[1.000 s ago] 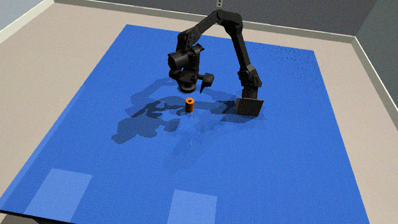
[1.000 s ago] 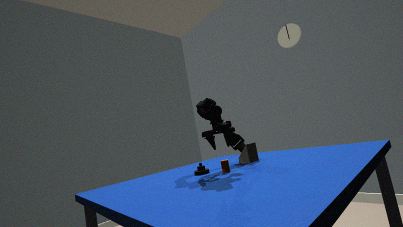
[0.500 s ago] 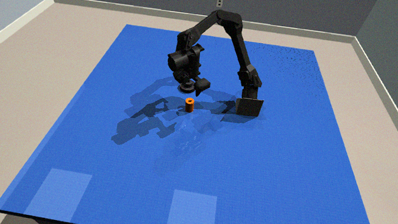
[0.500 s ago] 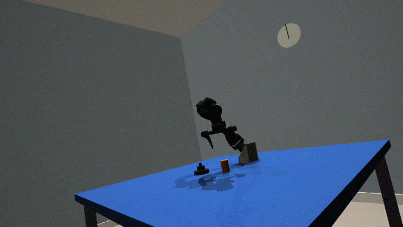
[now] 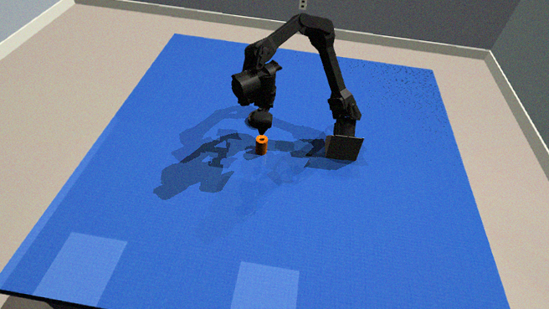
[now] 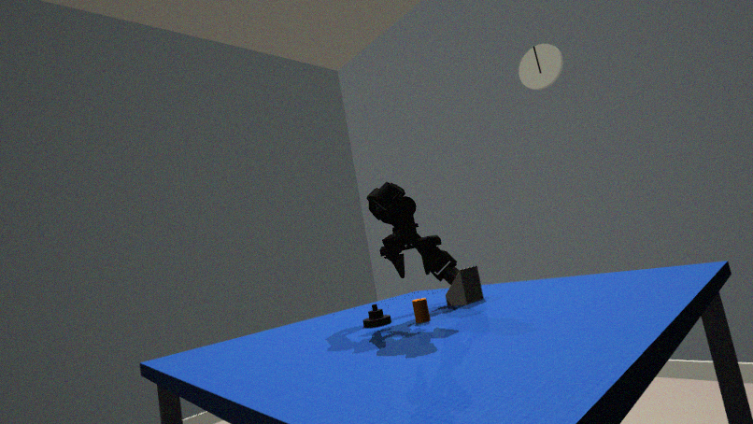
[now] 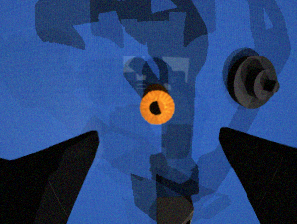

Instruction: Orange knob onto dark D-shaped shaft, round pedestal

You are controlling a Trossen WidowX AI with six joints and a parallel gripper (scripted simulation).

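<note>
The orange knob [image 5: 260, 146] [image 6: 420, 311] [image 7: 146, 110] stands upright on the table, off the pedestal. The wrist view shows its dark D-shaped hole, with the flat side toward the right. My gripper [image 5: 262, 131] [image 6: 415, 274] [image 7: 158, 135] is wide open and empty, above the knob; the knob shows between and slightly beyond the fingertips in the wrist view. The round, stepped dark pedestal [image 6: 376, 321] [image 7: 241, 87] stands to the right in the wrist view, with its shaft [image 6: 375, 306] [image 7: 270, 85] bare. The arm mostly hides the pedestal in the top view. The shaft's flat side cannot be made out.
The blue table [image 5: 374, 242] [image 6: 326, 379] carries the arm's box-shaped base [image 5: 343, 147] [image 6: 467, 287], right of the knob in the top and exterior views. Dark arm shadows fall around the knob and pedestal.
</note>
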